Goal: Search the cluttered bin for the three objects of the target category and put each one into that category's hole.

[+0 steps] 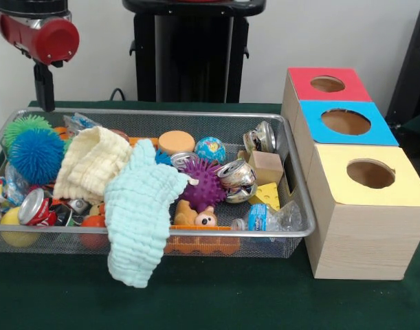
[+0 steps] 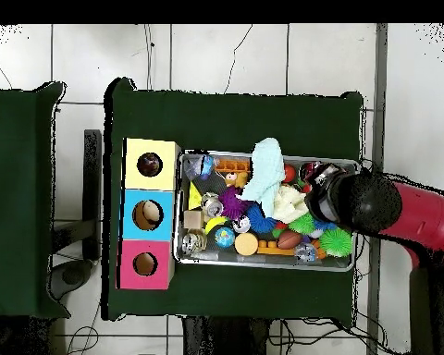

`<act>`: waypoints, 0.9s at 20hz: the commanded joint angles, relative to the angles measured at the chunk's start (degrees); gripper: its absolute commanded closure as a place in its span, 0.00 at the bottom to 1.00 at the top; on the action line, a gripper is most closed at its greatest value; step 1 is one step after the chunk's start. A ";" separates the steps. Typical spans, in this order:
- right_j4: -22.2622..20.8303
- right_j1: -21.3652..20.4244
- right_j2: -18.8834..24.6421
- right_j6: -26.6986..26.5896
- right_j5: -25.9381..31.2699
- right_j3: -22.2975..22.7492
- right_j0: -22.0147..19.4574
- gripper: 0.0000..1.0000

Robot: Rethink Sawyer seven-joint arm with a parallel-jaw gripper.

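Note:
The bin (image 1: pixel 296 180) is a silver wire-mesh basket full of clutter; it also shows in the overhead view (image 2: pixel 263 265). In it lie crushed cans (image 1: pixel 237 180), a red can (image 1: pixel 36 206), a purple spiky ball (image 1: pixel 204 184), a blue spiky ball (image 1: pixel 36 155), a cheese wedge (image 1: pixel 267 196), a wooden block (image 1: pixel 267 166) and a plastic bottle (image 1: pixel 270 218). A mint cloth (image 1: pixel 139 216) hangs over the front rim. The hole (image 1: pixel 370 173) in the yellow-topped box (image 2: pixel 150 164) is empty. My gripper (image 1: pixel 43 93) hangs above the bin's near left part, holding nothing that I can see.
A cream cloth (image 1: pixel 91 163) covers things at the bin's left. A blue-topped box (image 1: pixel 346 122) and a red-topped box (image 1: pixel 328 84) stand behind the yellow one. The red arm (image 2: pixel 401 213) reaches over the bin's end. The pedestal (image 1: pixel 192 51) stands behind.

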 commanded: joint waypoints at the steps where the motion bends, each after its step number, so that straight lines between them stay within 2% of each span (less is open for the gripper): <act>1: -4.14 3.44 6.36 -19.71 6.63 -5.61 -1.21 1.00; 6: -4.77 4.37 6.52 -19.56 6.35 -5.46 -1.53 1.00; 10: -4.98 4.16 5.63 -15.97 1.68 0.63 -2.49 1.00; 14: -6.00 3.61 1.36 -7.89 -1.42 5.73 -0.21 1.00; 18: -5.27 6.26 -1.37 -1.42 -5.25 10.37 -0.12 1.00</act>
